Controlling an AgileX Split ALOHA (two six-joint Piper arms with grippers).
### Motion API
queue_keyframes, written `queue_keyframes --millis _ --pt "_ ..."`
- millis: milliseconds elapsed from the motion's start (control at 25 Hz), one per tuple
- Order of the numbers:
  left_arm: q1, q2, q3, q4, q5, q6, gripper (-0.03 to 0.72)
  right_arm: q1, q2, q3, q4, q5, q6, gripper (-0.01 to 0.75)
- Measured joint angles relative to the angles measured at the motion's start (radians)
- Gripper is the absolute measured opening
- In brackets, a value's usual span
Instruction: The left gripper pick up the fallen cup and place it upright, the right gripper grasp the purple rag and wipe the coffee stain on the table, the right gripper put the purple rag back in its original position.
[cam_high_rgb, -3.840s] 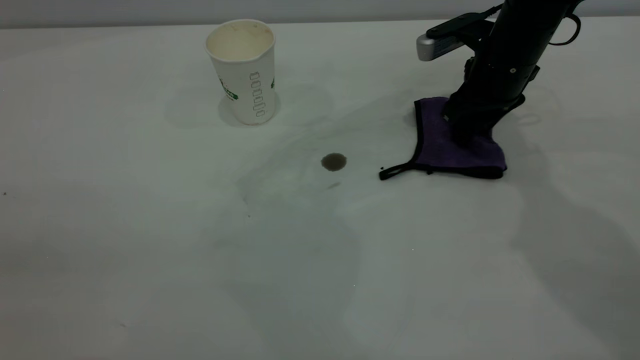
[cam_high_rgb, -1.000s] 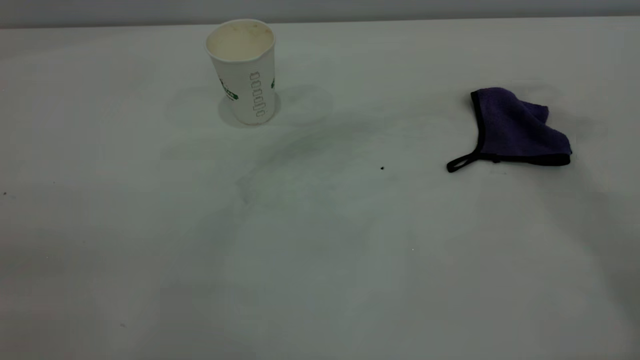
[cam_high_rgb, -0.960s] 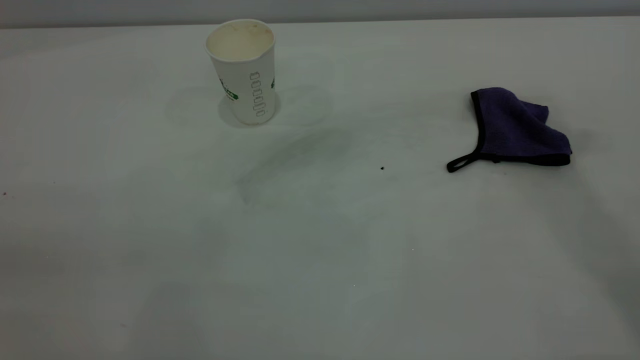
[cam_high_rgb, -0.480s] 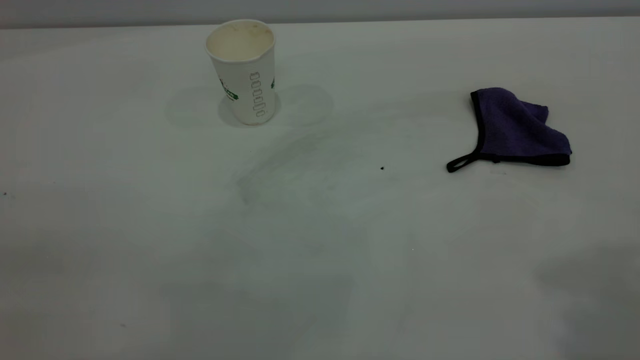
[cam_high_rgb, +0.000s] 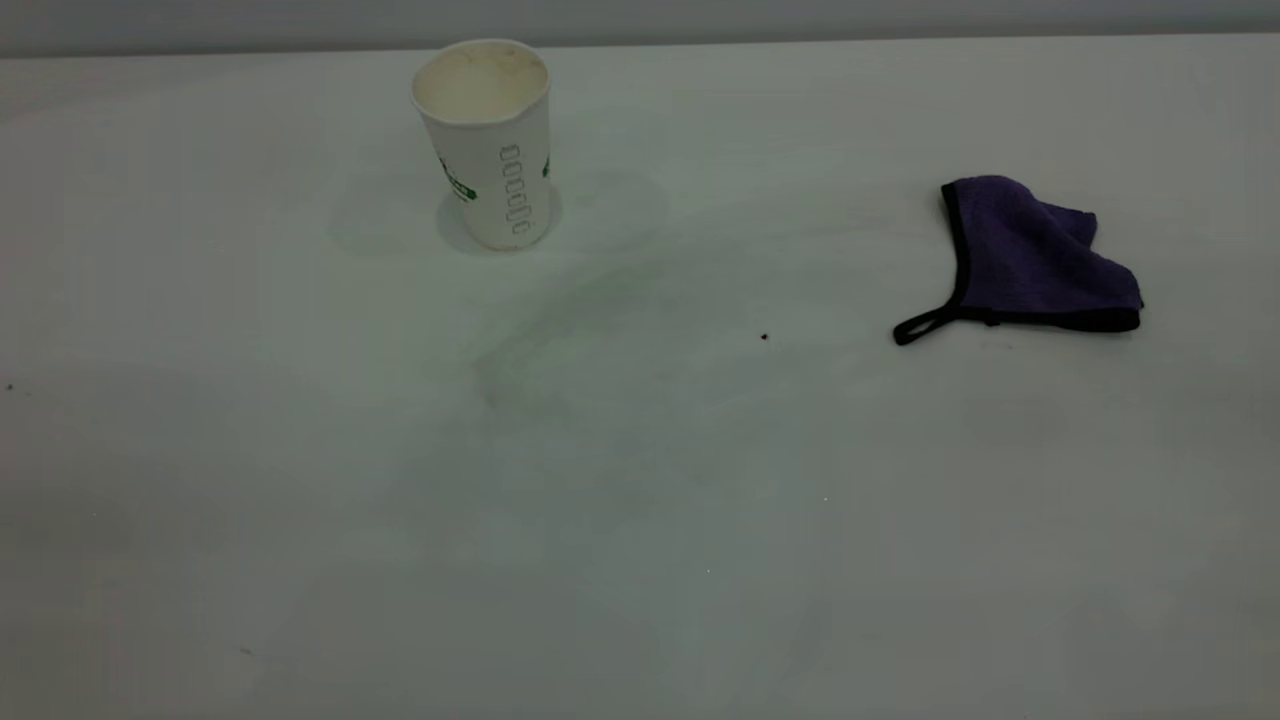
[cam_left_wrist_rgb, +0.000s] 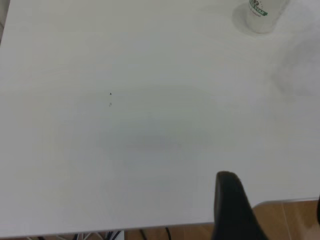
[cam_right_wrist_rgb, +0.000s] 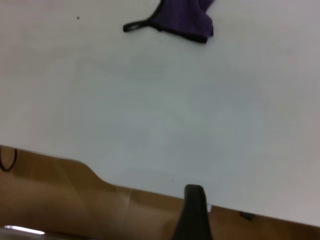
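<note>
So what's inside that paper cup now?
The cup stands upright; its pale inner wall shows faint brownish marks. From this angle its bottom is hidden, so leftover liquid cannot be ruled out.

From my wrist I see the rag (cam_right_wrist_rgb: 184, 19) lying crumpled on the table (cam_right_wrist_rgb: 165, 110), my finger (cam_right_wrist_rgb: 194, 215) well apart from it.
</note>
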Motion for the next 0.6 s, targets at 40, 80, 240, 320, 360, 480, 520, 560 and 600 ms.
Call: queue_keyframes --millis 40,80,240,320,360,480,520,560,600 --pt "0.0 0.0 0.0 0.0 0.0 0.0 0.465 -0.011 -0.03 0.026 0.005 -0.008 0.0 0.695" --pt "0.0 0.0 0.0 0.0 0.0 0.0 0.465 -0.023 -0.058 0.048 0.008 -0.021 0.0 0.692" --pt "0.0 0.0 0.0 0.0 0.0 0.0 0.465 -0.065 -0.157 0.124 0.01 -0.08 0.0 0.683" --pt "0.0 0.0 0.0 0.0 0.0 0.0 0.465 -0.079 -0.194 0.137 0.011 -0.089 0.0 0.679" --pt "0.0 0.0 0.0 0.0 0.0 0.0 0.465 -0.083 -0.21 0.138 0.011 -0.092 0.0 0.677" --pt "0.0 0.0 0.0 0.0 0.0 0.0 0.465 -0.101 -0.248 0.138 0.011 -0.095 0.0 0.668" --pt "0.0 0.0 0.0 0.0 0.0 0.0 0.465 -0.108 -0.259 0.138 0.011 -0.095 0.0 0.667" --pt "0.0 0.0 0.0 0.0 0.0 0.0 0.465 -0.112 -0.27 0.138 0.011 -0.095 0.0 0.664" --pt "0.0 0.0 0.0 0.0 0.0 0.0 0.465 -0.114 -0.279 0.138 0.011 -0.095 0.0 0.664"
